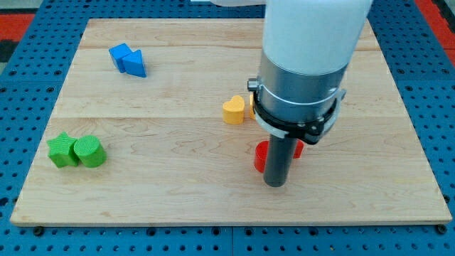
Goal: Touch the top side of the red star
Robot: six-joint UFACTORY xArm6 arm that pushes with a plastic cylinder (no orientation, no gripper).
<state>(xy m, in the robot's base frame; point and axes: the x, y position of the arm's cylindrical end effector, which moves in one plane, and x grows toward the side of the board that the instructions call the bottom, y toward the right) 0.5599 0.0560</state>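
Observation:
Two red blocks lie right of the board's middle, partly hidden behind my rod; a round one shows on the rod's left and a bit of the other on its right (298, 148). The right one's shape cannot be made out. My tip (274, 183) rests on the board just below the red blocks, in front of them in the view. The arm's wide grey and white body covers the board above the red blocks.
A yellow heart (233, 110) lies up and left of the red blocks. Two blue blocks (129, 59) touch at the upper left. A green star (63, 150) and a green cylinder (89, 151) touch at the lower left. The wooden board (178, 192) sits on a blue pegboard.

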